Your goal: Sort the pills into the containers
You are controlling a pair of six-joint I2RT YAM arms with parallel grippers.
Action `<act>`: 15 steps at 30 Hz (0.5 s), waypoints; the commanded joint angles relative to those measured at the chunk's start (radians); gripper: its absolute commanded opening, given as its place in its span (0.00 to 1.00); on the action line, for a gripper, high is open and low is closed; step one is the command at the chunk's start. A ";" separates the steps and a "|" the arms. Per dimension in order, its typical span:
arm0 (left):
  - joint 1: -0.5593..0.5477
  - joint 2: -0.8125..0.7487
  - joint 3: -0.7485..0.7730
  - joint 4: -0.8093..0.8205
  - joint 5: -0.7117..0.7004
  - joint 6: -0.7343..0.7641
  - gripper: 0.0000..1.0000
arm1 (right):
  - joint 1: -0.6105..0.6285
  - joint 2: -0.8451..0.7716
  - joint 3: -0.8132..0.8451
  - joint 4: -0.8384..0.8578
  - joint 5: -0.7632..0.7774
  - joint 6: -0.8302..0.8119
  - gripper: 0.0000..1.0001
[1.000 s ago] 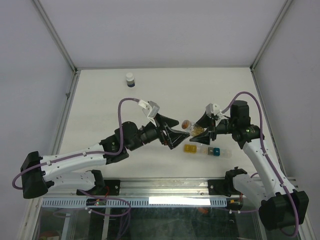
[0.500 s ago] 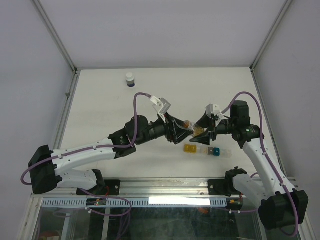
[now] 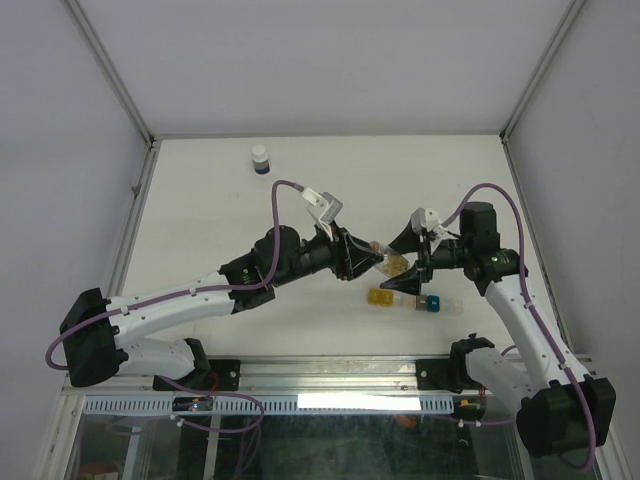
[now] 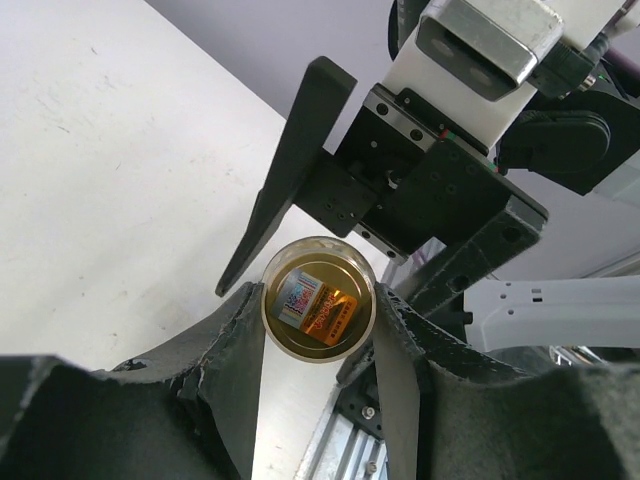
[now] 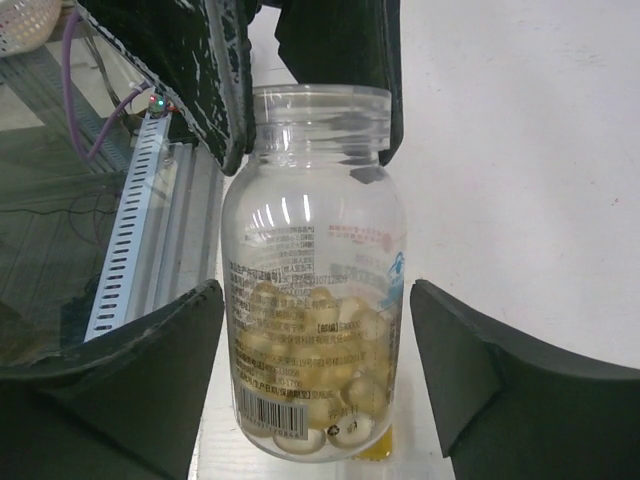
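Observation:
A small clear vial [image 3: 388,261] hangs in the air between both arms, just above the containers [image 3: 414,300], a short yellow, clear and teal strip on the table. My left gripper [image 4: 318,322] is shut on the vial's top end [image 4: 318,312]; its fingers [image 5: 232,90] clamp the neck in the right wrist view. The pills [image 5: 305,385], pale tan capsules, lie heaped in the vial's lower half [image 5: 315,270]. My right gripper [image 5: 315,375] is open, with a gap between each finger and the vial. Its fingers [image 4: 285,185] flank the vial in the left wrist view.
A white-capped dark blue bottle [image 3: 260,159] stands at the far left of the table. The yellow compartment [image 5: 378,452] shows just under the vial's base. A metal rail [image 5: 125,230] runs along the table's near edge.
My left gripper has reached right to the vial and shut on its top end. My right gripper, which held the vial, has opened off it. The vial has barely moved.

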 commanded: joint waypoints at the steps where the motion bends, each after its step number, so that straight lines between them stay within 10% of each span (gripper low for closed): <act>1: 0.009 -0.020 0.026 0.021 -0.046 -0.049 0.00 | -0.004 -0.016 0.016 0.039 0.017 0.015 0.85; 15: 0.009 0.035 0.064 -0.018 -0.096 -0.106 0.00 | 0.006 -0.014 -0.007 0.184 0.063 0.174 0.79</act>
